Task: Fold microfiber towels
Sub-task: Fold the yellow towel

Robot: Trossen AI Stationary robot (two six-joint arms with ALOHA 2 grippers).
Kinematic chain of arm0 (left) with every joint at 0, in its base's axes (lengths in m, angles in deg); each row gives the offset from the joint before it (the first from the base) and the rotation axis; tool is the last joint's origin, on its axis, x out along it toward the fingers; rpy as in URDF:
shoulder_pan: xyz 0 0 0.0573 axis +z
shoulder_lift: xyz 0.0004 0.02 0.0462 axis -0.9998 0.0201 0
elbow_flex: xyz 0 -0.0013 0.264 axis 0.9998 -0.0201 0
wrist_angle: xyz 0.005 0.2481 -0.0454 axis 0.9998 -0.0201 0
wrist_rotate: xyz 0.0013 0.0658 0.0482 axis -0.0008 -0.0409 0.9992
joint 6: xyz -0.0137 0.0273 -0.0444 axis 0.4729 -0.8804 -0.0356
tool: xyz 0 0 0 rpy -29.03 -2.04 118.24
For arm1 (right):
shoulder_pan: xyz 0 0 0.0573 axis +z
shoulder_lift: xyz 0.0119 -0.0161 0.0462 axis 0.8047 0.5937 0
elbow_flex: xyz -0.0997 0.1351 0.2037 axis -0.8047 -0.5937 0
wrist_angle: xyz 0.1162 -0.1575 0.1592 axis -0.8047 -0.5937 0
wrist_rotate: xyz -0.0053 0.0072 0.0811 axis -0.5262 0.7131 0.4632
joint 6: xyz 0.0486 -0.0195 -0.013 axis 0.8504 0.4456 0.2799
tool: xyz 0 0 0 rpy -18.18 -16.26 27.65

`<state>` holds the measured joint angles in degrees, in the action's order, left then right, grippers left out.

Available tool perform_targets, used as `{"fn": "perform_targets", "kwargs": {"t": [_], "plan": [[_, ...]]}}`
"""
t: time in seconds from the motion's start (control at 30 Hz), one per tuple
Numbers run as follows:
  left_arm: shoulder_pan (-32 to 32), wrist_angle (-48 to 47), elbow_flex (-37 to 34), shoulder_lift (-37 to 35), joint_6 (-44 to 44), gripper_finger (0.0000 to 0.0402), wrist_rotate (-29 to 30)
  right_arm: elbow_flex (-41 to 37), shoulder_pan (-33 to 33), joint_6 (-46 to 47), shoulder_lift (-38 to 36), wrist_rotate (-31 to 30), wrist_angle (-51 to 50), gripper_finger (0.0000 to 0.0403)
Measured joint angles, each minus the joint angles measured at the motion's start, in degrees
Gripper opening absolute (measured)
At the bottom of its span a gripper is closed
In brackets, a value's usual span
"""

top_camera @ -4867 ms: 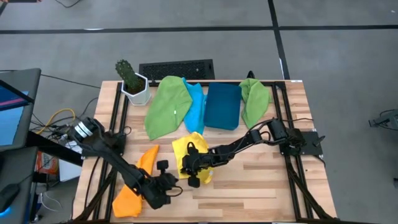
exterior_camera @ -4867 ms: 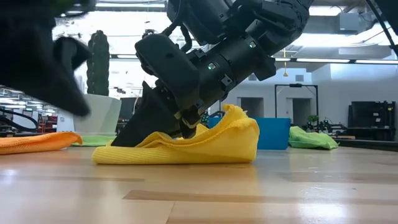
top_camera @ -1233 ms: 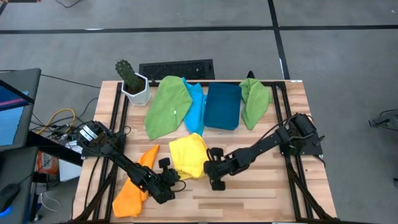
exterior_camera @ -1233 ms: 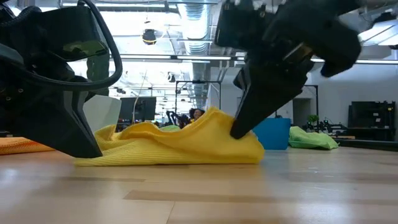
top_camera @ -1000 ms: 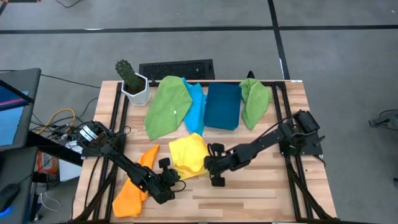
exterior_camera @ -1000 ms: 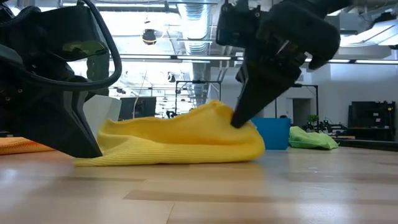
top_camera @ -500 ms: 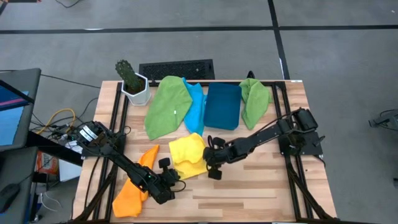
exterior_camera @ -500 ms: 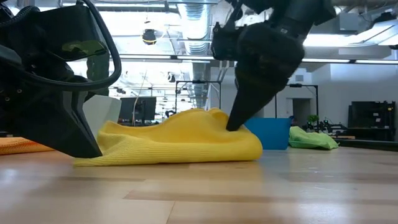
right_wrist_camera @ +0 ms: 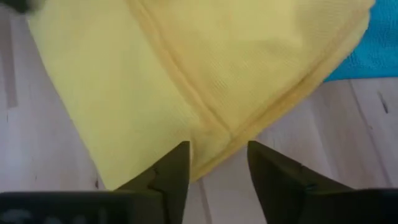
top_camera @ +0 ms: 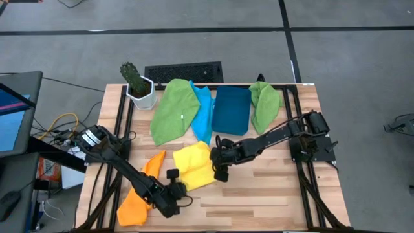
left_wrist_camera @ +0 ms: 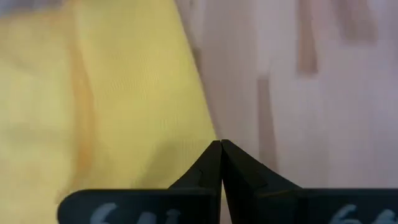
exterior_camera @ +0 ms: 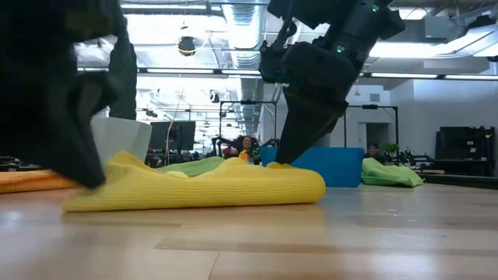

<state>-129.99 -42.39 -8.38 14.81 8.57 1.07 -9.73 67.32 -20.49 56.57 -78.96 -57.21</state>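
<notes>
Here the white pot holds a cactus at the table's far left corner. The yellow towel lies mid-table, flatter than a second ago; the left gripper is pinched closed at its near corner. The right gripper, then clamping the cloth's raised edge, now stands parted and empty over its right edge, beside the light blue towel.

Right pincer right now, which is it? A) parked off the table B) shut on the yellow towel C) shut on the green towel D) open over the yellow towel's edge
D: in the right wrist view the right pincer has its two fingers spread with a clear gap, over the folded edge of the yellow towel, nothing pinched between them.
</notes>
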Motion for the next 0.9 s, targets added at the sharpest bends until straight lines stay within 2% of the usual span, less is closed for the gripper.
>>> {"fn": "perform_targets", "kwargs": {"t": [0.23, 0.37, 0.47, 0.53, 0.6, 0.67, 0.73, 0.8, 0.9], "plan": [[0.3, -14.6, 8.3, -0.7, -2.8, 0.0000, 3.8, 0.0, 0.8, -1.4, 0.0, 0.1, 6.3, 0.0214], [-0.2, -29.5, 12.8, -4.8, 3.2, 0.0000, 9.7, 0.2, 3.1, -1.7, -0.7, 0.0, 12.3, 0.0209], [-1.3, -36.0, 11.5, -9.6, 10.1, 0.0000, 17.7, 0.0, 4.5, -0.9, -0.7, -0.1, 14.1, 0.0202], [-1.3, -36.5, 7.3, -12.3, 15.4, 0.0000, 19.6, 0.0, 5.1, 0.3, -0.7, -0.3, 15.7, 0.0198], [-0.2, -33.0, 1.4, -14.0, 17.4, 0.0000, 18.9, 0.0, 5.8, 0.9, -0.7, -0.4, 16.8, 0.0192], [1.0, -24.7, -4.3, -15.1, 17.0, 0.0000, 17.9, 0.0, 6.6, 1.1, -0.7, -0.4, 18.2, 0.0187], [2.2, -13.5, -8.9, -15.5, 12.0, 0.0000, 15.6, 0.1, 7.4, 1.7, -0.7, -0.4, 19.1, 0.0180], [3.6, -3.0, -12.2, -15.2, 4.6, 0.0000, 10.7, 0.0, 8.3, 2.7, -0.7, -0.4, 18.9, 0.0172], [6.3, 2.3, -14.8, -13.8, -1.0, 0.0000, 5.3, 0.0, 9.9, 4.3, -0.7, -0.4, 18.3, 0.0163]]}}
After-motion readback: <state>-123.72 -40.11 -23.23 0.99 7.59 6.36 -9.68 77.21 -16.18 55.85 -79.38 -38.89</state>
